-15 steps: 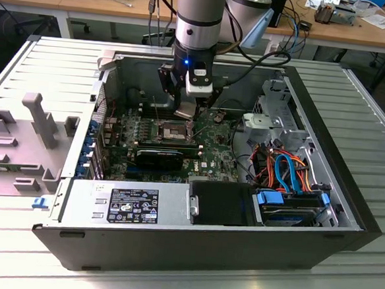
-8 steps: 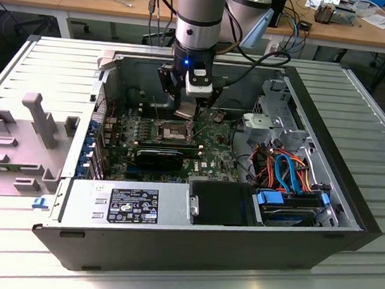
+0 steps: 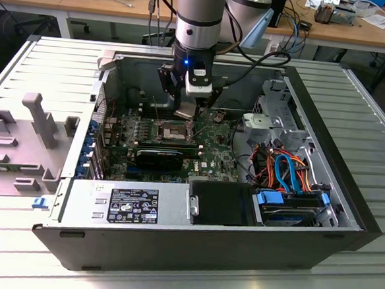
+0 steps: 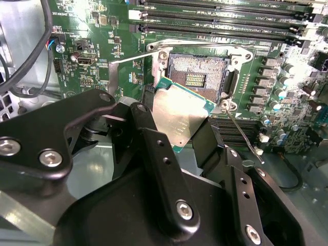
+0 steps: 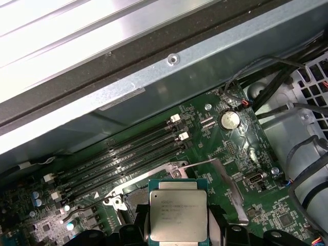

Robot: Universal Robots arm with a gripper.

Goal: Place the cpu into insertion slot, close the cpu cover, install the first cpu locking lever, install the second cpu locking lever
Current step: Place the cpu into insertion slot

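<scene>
Silver ribbed worktop (image 3: 376, 164): carries the open computer case (image 3: 172, 249).
Arm (image 3: 198, 19): reaches down into the case, above the green circuit board (image 3: 215, 153).
End effector (image 4: 177, 123): black fingers (image 4: 154, 154) partly closed, clamping the chip by two opposite edges.
Cover frame (image 5: 228, 189): thin silvery plate, swung up and open, standing at one side of the socket and off it.
Socket (image 4: 197, 77): square, dark centre with its contacts bare, silvery rim, beside the long black memory slots (image 4: 220, 23).
Chip (image 5: 178, 210): dull silver top up, held tilted just over one corner of the socket, not seated in it.
Lever (image 4: 243, 133): thin wire rod, unlatched, angling away from a socket corner.
</scene>
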